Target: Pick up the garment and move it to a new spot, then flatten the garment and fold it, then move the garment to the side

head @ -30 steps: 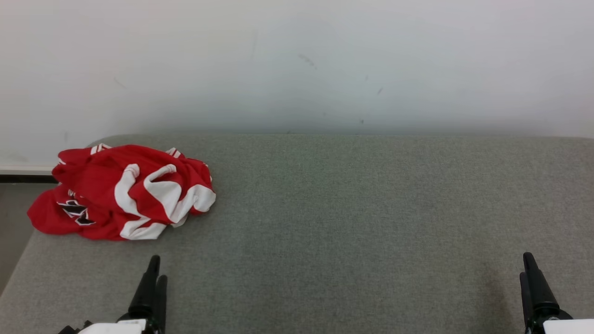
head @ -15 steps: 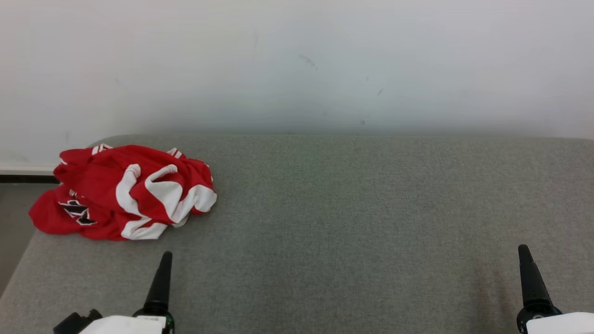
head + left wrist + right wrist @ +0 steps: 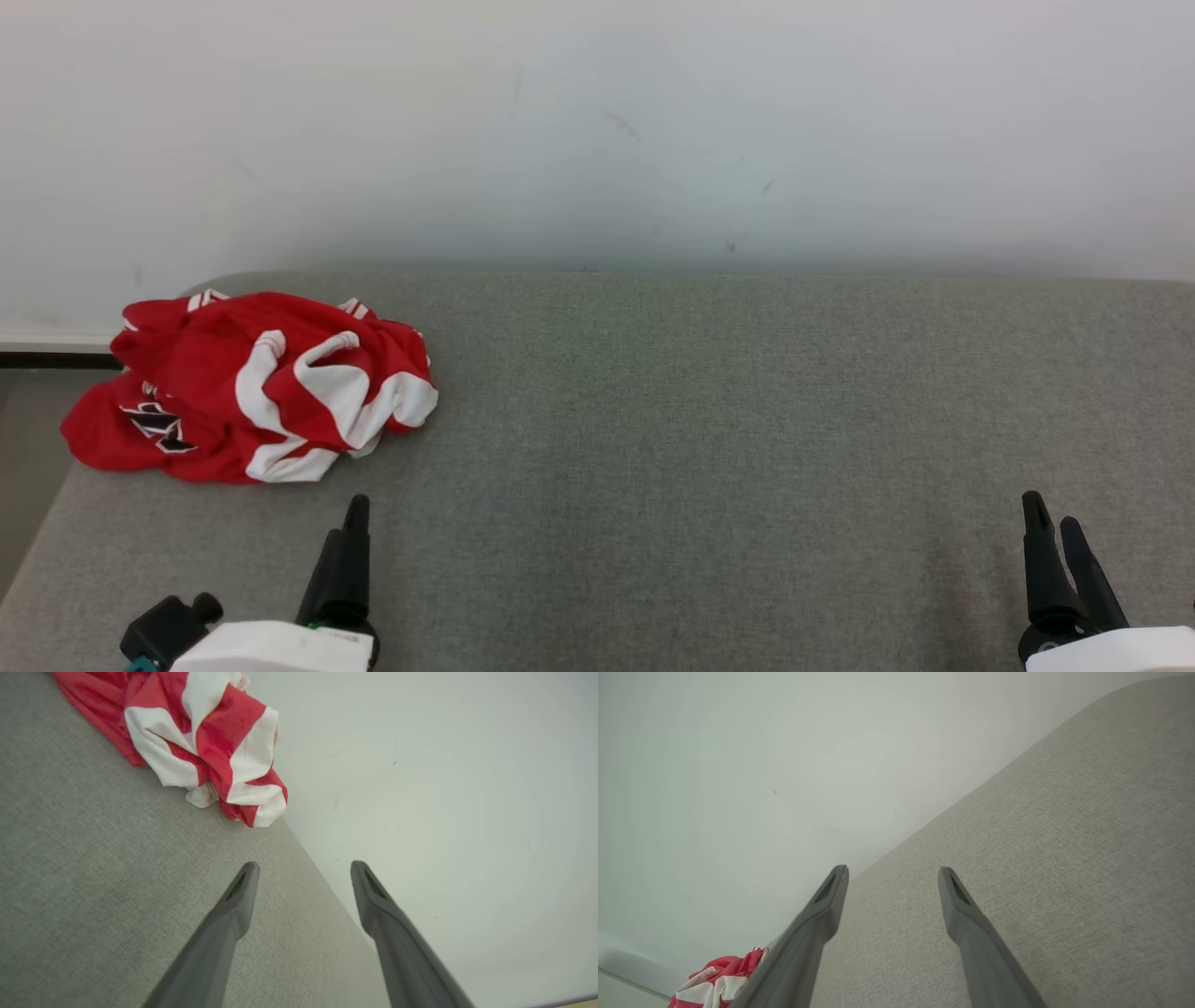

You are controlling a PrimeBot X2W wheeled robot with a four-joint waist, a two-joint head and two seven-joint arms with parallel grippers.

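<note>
While the left tool and right tool hover spread and empty, a crumpled red fabric garment with white bands and black print lies heaped at the far-left corner of the grey cloth desk.

Arm ends, pair, as I am viewing them remotely.
I am logging the left gripper and right gripper: long dark grey fingers tapering to blunt tips, each showing a slotted recess; white wrist housings; black knob adjoining the left one.
</note>
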